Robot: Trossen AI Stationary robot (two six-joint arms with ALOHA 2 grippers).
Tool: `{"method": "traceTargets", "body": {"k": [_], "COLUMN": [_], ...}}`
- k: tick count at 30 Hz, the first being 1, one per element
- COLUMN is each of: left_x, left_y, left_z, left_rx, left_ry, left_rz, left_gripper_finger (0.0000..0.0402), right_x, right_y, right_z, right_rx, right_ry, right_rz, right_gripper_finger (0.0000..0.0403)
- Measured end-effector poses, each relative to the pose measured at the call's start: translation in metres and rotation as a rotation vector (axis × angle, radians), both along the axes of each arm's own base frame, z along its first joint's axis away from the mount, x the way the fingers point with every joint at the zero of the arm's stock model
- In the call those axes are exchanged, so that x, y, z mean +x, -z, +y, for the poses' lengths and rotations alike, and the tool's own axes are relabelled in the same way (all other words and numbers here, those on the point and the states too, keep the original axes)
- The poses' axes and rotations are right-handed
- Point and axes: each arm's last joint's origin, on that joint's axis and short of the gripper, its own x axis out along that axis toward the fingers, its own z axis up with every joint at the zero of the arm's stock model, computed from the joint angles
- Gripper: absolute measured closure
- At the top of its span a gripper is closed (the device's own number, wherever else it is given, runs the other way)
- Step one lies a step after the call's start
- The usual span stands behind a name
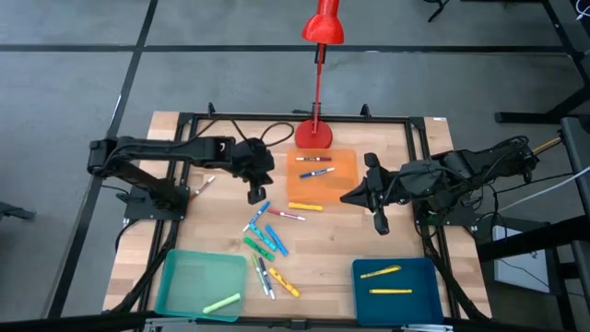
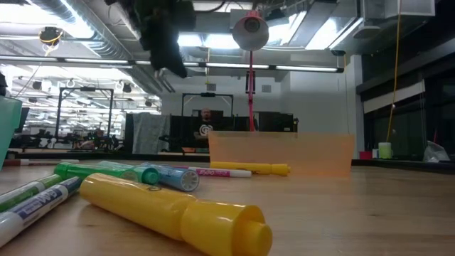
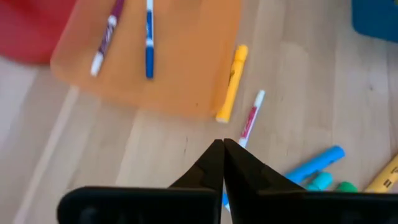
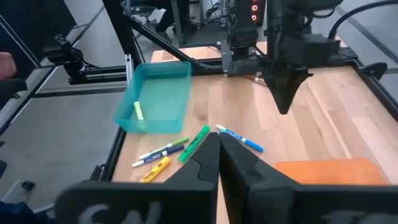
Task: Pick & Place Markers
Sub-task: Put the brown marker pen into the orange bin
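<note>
Several markers [image 1: 265,242] lie loose on the wooden table in front of the orange tray [image 1: 339,187], among them a yellow one [image 3: 231,84] and a pink-and-white one [image 3: 250,118]. Inside the orange tray lie a purple marker [image 1: 313,159] and a blue one [image 1: 316,171]. My left gripper [image 1: 255,195] hangs shut and empty above the loose markers, left of the orange tray; its closed fingertips [image 3: 222,144] hold nothing. My right gripper [image 1: 381,224] is raised right of the orange tray, shut and empty [image 4: 218,135].
A teal tray [image 1: 184,277] at the near left holds one green marker [image 1: 221,302]. A blue tray [image 1: 410,278] at the near right holds two yellow markers [image 1: 379,272]. A red lamp [image 1: 313,134] stands behind the orange tray. A black frame borders the table.
</note>
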Motion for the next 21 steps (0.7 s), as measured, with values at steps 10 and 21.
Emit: {"method": "traceTargets", "body": {"k": [10, 21], "left_x": [-0.027, -0.071], "left_y": [0.024, 0.055], "left_z": [-0.002, 0.005], "left_rx": [-0.029, -0.140], "left_ry": [-0.121, -0.425], "left_rz": [0.085, 0.219], "left_gripper_finger": [0.0401, 0.0400], "right_x": [0.000, 0.000], "right_y": [0.000, 0.000], "right_z": [0.000, 0.000], "right_rx": [0.023, 0.016], "right_ry": [0.007, 0.004], "right_rz": [0.002, 0.002], "right_gripper_finger": [0.0392, 0.0383]}}
